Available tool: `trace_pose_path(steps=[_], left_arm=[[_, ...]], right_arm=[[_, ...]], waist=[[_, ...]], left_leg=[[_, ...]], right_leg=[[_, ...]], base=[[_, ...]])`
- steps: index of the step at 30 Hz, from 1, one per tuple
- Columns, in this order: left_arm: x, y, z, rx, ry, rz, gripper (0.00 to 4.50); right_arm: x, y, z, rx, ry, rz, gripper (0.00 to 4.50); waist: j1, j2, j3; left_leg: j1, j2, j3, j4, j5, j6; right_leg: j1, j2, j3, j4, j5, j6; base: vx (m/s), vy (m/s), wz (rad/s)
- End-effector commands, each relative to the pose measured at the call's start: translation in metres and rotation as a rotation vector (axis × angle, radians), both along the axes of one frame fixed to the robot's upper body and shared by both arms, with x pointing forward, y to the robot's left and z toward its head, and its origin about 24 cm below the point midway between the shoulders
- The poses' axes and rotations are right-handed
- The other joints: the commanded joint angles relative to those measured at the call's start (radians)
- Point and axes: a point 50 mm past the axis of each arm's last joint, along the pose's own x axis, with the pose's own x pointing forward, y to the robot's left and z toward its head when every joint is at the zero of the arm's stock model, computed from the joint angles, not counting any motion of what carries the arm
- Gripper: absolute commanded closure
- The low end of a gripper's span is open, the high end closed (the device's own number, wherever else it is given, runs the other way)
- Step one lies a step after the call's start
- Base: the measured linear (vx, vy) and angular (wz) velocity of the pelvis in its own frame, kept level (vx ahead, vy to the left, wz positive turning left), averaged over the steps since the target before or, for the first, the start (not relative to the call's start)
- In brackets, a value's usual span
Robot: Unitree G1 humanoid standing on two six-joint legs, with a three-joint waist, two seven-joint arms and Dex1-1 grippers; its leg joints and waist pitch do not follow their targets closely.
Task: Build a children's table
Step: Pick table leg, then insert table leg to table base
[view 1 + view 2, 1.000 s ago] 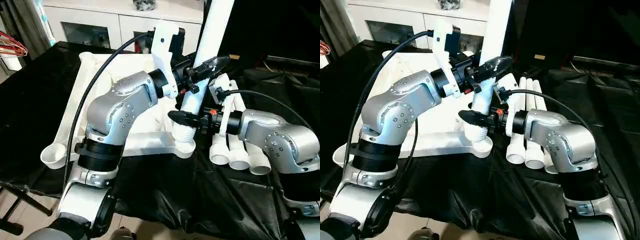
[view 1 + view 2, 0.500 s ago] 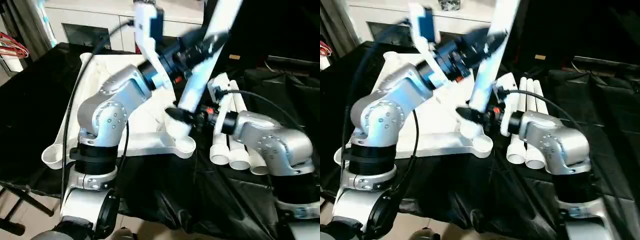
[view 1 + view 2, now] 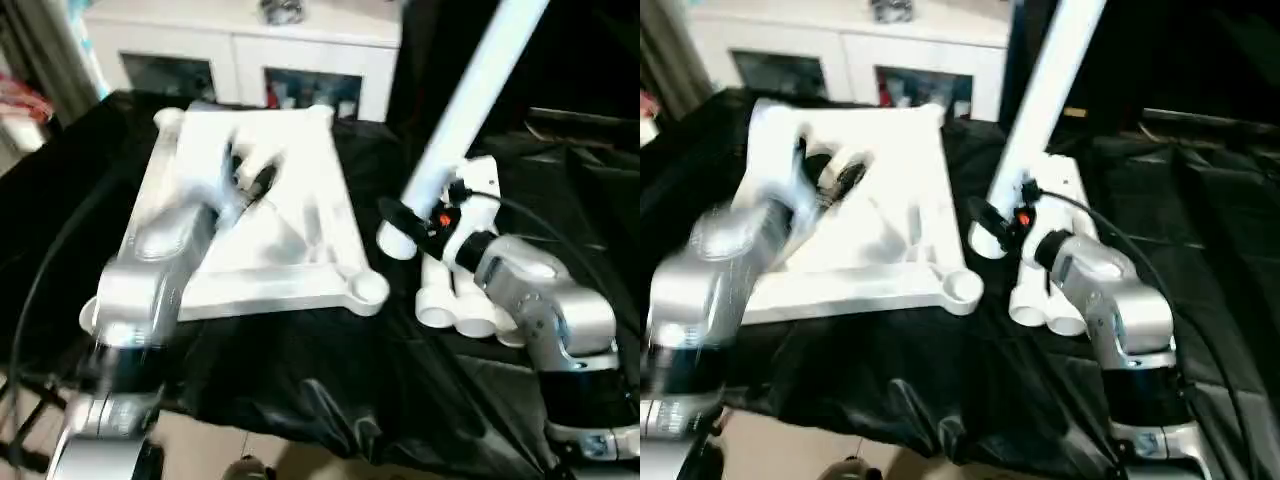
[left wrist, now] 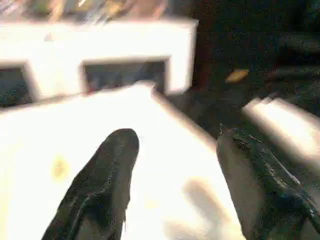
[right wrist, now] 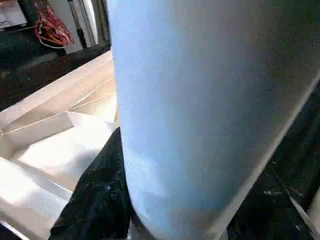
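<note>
The white tabletop (image 3: 300,270) lies upside down on the black cloth, ribbed side up, with an empty round socket (image 3: 368,289) at its near right corner. My right gripper (image 3: 405,218) is shut on the lower end of a long white leg (image 3: 465,110), which hangs just right of that socket and leans up to the right. In the right wrist view the leg (image 5: 200,100) sits against a black finger (image 5: 97,195). My left gripper (image 3: 255,180) hovers open over the middle of the tabletop, and its wrist view (image 4: 180,137) shows nothing between the fingers.
Three more white legs (image 3: 465,300) lie side by side on the cloth under my right forearm. A white cabinet with glass doors (image 3: 250,50) stands behind the table. Black cloth (image 3: 330,390) drapes over the near edge.
My left gripper let go of the leg and swung left over the tabletop. The right gripper carried the leg's lower end off the corner socket to the right, tilting it further.
</note>
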Motion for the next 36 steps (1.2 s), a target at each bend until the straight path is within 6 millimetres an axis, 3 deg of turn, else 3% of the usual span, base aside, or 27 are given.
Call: trace_pose_path(steps=[1,3,4,5,6,7,10,11,12,14,16,20,21,23,25,26,27,30,32,34,36], left_arm=[[-0.011,0.0,-0.002,0.085,-0.042,-0.036,1.56],[-0.024,-0.004,-0.013,0.094,-0.019,-0.129,1.56],[-0.03,-0.006,-0.017,0.083,-0.003,-0.182,1.56],[-0.033,-0.008,-0.019,0.08,0.001,-0.225,1.56],[-0.037,-0.009,-0.021,0.073,0.006,-0.273,1.56],[-0.036,-0.009,-0.022,0.066,0.011,-0.295,1.56],[-0.033,-0.008,-0.023,0.049,0.016,-0.371,1.56],[-0.032,-0.008,-0.024,0.055,0.02,-0.417,1.56],[-0.03,-0.009,-0.025,0.068,0.03,-0.458,1.56],[-0.029,-0.015,-0.029,0.092,0.04,-0.537,1.56],[-0.029,-0.019,-0.032,0.113,0.047,-0.559,1.56],[-0.034,-0.038,-0.056,0.194,0.156,-0.701,1.56],[-0.034,-0.04,-0.062,0.198,0.185,-0.738,1.56],[-0.035,-0.043,-0.071,0.224,0.22,-0.785,1.56],[-0.034,-0.043,-0.076,0.248,0.252,-0.816,1.56],[-0.031,-0.041,-0.077,0.267,0.262,-0.837,1.56],[-0.029,-0.042,-0.077,0.26,0.264,-0.838,1.56],[-0.024,-0.044,-0.082,0.275,0.284,-0.846,1.56],[-0.022,-0.044,-0.085,0.304,0.287,-0.847,1.56],[-0.018,-0.044,-0.088,0.326,0.289,-0.843,1.92],[-0.015,-0.042,-0.088,0.324,0.292,-0.842,1.92]], right_arm=[[0.0,-0.006,-0.004,-0.008,-0.012,-0.061,2.59],[-0.003,-0.006,-0.008,-0.009,-0.019,-0.081,2.59],[-0.005,-0.005,-0.01,-0.005,-0.021,-0.081,2.59],[-0.006,-0.005,-0.011,-0.002,-0.021,-0.079,2.59],[-0.009,-0.005,-0.012,-0.003,-0.028,-0.077,2.59],[-0.01,-0.005,-0.012,-0.004,-0.035,-0.077,2.59],[-0.014,-0.004,-0.012,0.02,-0.041,-0.065,2.59],[-0.017,-0.002,-0.014,0.037,-0.038,-0.048,2.59],[-0.018,0.0,-0.016,0.04,-0.03,-0.034,2.59],[-0.026,0.003,-0.024,0.021,-0.013,0.013,2.59],[-0.028,0.002,-0.027,0.017,-0.005,0.014,2.59],[-0.03,-0.006,-0.03,0.013,0.008,-0.009,2.59],[-0.031,-0.009,-0.026,0.022,-0.003,-0.012,2.59],[-0.036,-0.014,-0.024,0.035,-0.012,-0.012,2.59],[-0.04,-0.018,-0.022,0.047,-0.011,-0.004,2.59],[-0.041,-0.02,-0.023,0.052,-0.009,0.0,2.59],[-0.042,-0.021,-0.024,0.04,-0.005,0.006,2.59],[-0.043,-0.026,-0.028,0.009,0.01,0.014,2.59],[-0.044,-0.028,-0.029,0.009,0.017,0.015,2.59],[-0.043,-0.028,-0.03,-0.01,0.024,0.018,2.59],[-0.042,-0.027,-0.029,-0.012,0.024,0.028,2.59]], waist=[[0.002,-0.001,-0.076],[0.003,0.005,-0.074],[0.004,0.003,-0.073],[0.01,0.021,-0.073],[0.011,0.025,-0.07],[0.013,0.02,-0.071],[0.017,0.02,-0.069],[0.016,0.03,-0.067],[0.016,0.027,-0.065],[0.013,0.001,-0.066],[0.015,0.017,-0.066],[0.003,0.019,-0.07],[-0.002,0.046,-0.071],[-0.006,0.02,-0.075],[-0.004,0.029,-0.077],[-0.005,0.027,-0.077],[-0.008,0.031,-0.075],[-0.01,0.022,-0.074],[-0.007,0.021,-0.074],[-0.009,0.018,-0.074],[-0.009,0.023,-0.073]], left_leg=[[0.011,0.036,-0.01,-0.079,-0.13,-0.014],[0.016,0.036,-0.007,-0.081,-0.16,-0.024],[0.018,0.035,-0.005,-0.082,-0.171,-0.026],[0.025,0.036,-0.006,-0.082,-0.205,-0.034],[0.02,0.034,-0.009,-0.086,-0.239,-0.04],[0.02,0.034,-0.009,-0.087,-0.248,-0.042],[0.018,0.031,-0.01,-0.088,-0.262,-0.042],[0.019,0.029,-0.01,-0.088,-0.28,-0.043],[0.02,0.026,-0.01,-0.089,-0.287,-0.039],[0.019,0.029,-0.009,-0.093,-0.267,-0.031],[0.021,0.033,-0.011,-0.094,-0.27,-0.035],[0.02,0.033,-0.01,-0.093,-0.243,-0.036],[0.021,0.033,-0.012,-0.091,-0.248,-0.045],[0.014,0.03,-0.009,-0.089,-0.211,-0.032],[0.014,0.03,-0.008,-0.085,-0.184,-0.023],[0.012,0.029,-0.007,-0.084,-0.178,-0.019],[0.012,0.029,-0.007,-0.086,-0.185,-0.018],[0.014,0.029,-0.005,-0.084,-0.19,-0.014],[0.015,0.028,-0.004,-0.083,-0.19,-0.004],[0.015,0.03,-0.004,-0.084,-0.191,-0.004],[0.015,0.03,-0.004,-0.084,-0.185,-0.002]], right_leg=[[0.054,-0.081,0.048,-0.07,-0.212,-0.115],[0.047,-0.076,0.05,-0.075,-0.221,-0.121],[0.046,-0.074,0.05,-0.076,-0.228,-0.12],[0.038,-0.074,0.051,-0.079,-0.241,-0.122],[0.043,-0.075,0.051,-0.085,-0.258,-0.119],[0.045,-0.075,0.051,-0.084,-0.261,-0.117],[0.048,-0.077,0.052,-0.084,-0.282,-0.111],[0.045,-0.077,0.053,-0.091,-0.32,-0.098],[0.045,-0.077,0.052,-0.097,-0.348,-0.088],[0.049,-0.079,0.052,-0.099,-0.38,-0.064],[0.043,-0.082,0.054,-0.098,-0.398,-0.063],[0.045,-0.079,0.055,-0.093,-0.349,-0.072],[0.044,-0.077,0.055,-0.09,-0.325,-0.079],[0.057,-0.076,0.054,-0.087,-0.259,-0.088],[0.056,-0.077,0.054,-0.083,-0.237,-0.097],[0.058,-0.076,0.055,-0.084,-0.227,-0.098],[0.059,-0.077,0.053,-0.084,-0.233,-0.106],[0.06,-0.08,0.052,-0.087,-0.264,-0.116],[0.059,-0.08,0.053,-0.094,-0.311,-0.101],[0.058,-0.081,0.052,-0.095,-0.332,-0.092],[0.054,-0.08,0.052,-0.098,-0.334,-0.092]], base=[[0.0,0.0,0.0],[0.0,0.0,0.0],[0.0,0.0,0.0],[0.0,0.0,0.0],[0.0,0.0,0.0],[0.0,0.0,0.0],[0.0,0.0,0.0],[0.0,0.0,0.0],[0.0,0.0,0.0],[0.0,0.0,0.0],[0.0,0.0,0.0],[0.0,0.0,0.0],[0.0,0.0,0.0],[0.0,0.0,0.0],[0.0,0.0,0.0],[0.0,0.0,0.0],[0.0,0.0,0.0],[0.0,0.0,0.0],[0.0,0.0,0.0],[0.0,0.0,0.0],[0.0,0.0,0.0]])
